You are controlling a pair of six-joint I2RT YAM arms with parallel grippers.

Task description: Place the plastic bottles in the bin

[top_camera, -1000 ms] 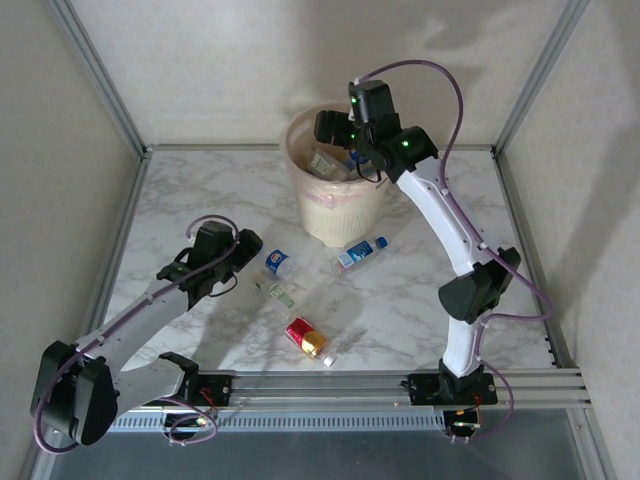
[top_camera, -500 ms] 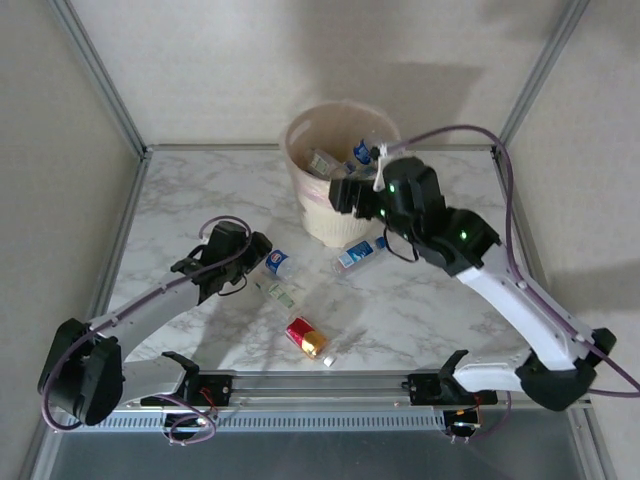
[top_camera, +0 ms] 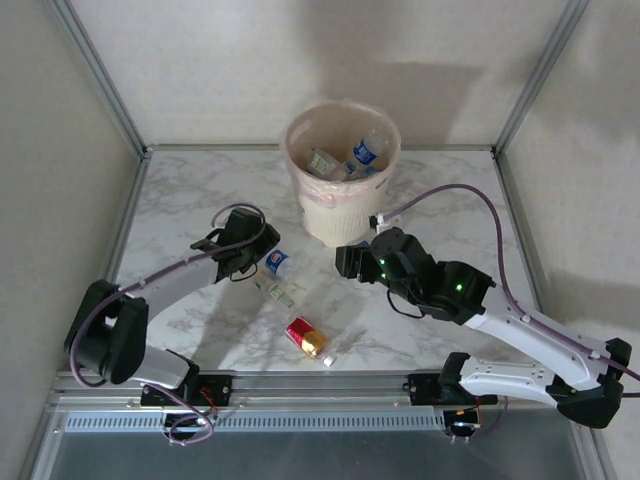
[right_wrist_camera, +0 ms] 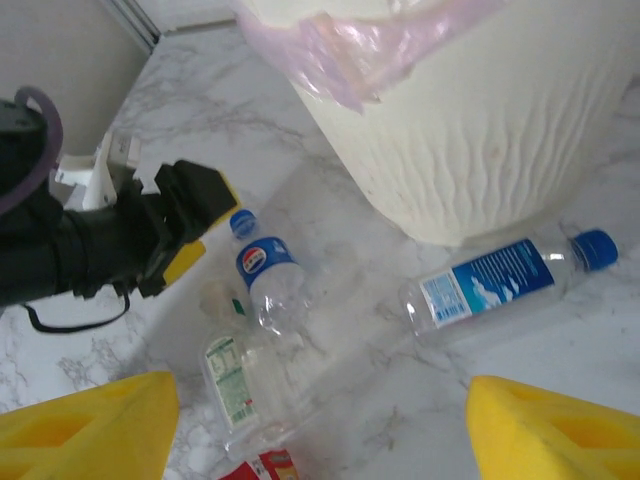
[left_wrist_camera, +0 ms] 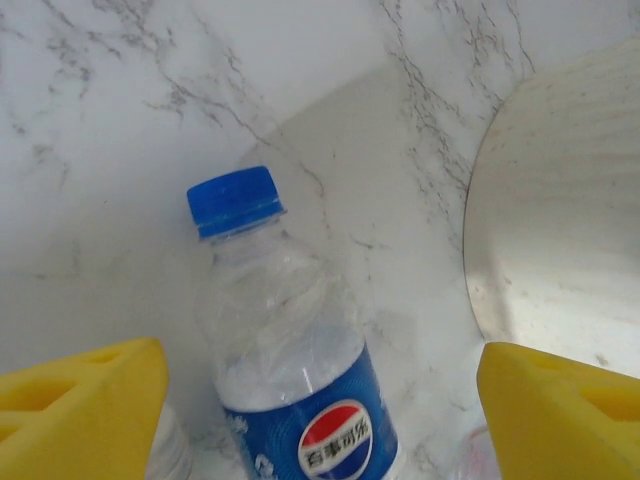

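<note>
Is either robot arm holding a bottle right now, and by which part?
Nothing is held. The left gripper is open, with the blue-labelled bottle lying untouched between its jaws; the right gripper is open and empty.

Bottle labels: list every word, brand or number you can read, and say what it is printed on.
"百事可乐", under a red-white-blue globe logo: short blue-labelled bottle.
Long blue-labelled bottle: print too blurred to read.
Green-labelled bottle: print too small.
Red-and-gold bottle: unreadable.

The marble table (top_camera: 180,200) bears the bin (top_camera: 340,215). Before the bin lie a Pepsi bottle (top_camera: 279,262), a green-labelled bottle (top_camera: 281,293), a red-and-gold bottle (top_camera: 306,337) and a blue-labelled bottle (right_wrist_camera: 500,280).
</note>
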